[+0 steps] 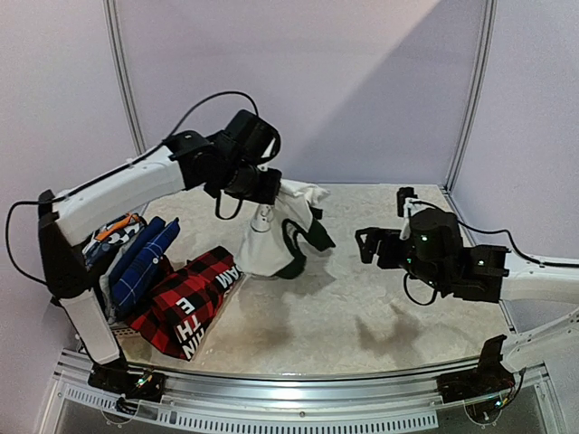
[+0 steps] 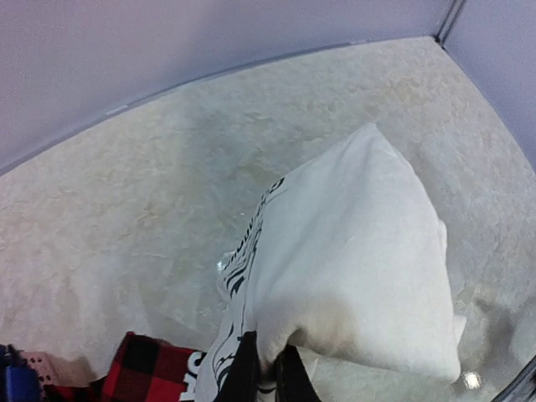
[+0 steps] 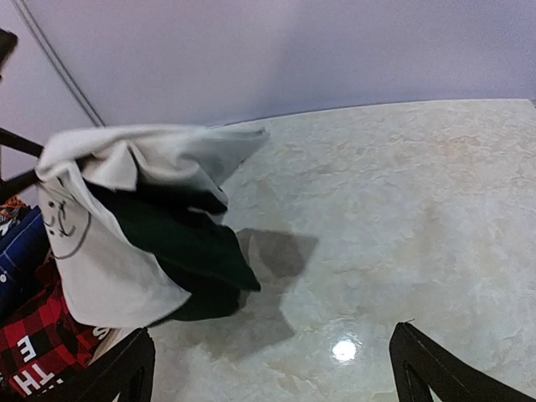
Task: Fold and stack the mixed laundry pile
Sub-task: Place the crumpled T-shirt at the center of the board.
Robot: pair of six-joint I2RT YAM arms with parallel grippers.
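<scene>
With my left gripper (image 2: 266,373) clamped on one bunched corner, the T-shirt (image 1: 270,242) may slip down beside the plaid shirt (image 1: 190,303) before my wide-open right gripper (image 3: 272,335) grabs it.

Both arms (image 1: 118,194) have white links, black joints and thin black cables.

T-shirt (image 1: 271,242) right of garment pile (image 1: 163,280)

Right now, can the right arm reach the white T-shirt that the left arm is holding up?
Probably yes. The right gripper stands open and faces the white T-shirt, which hangs from the shut left gripper. No other garment or arm shows in the gap between them.
</scene>
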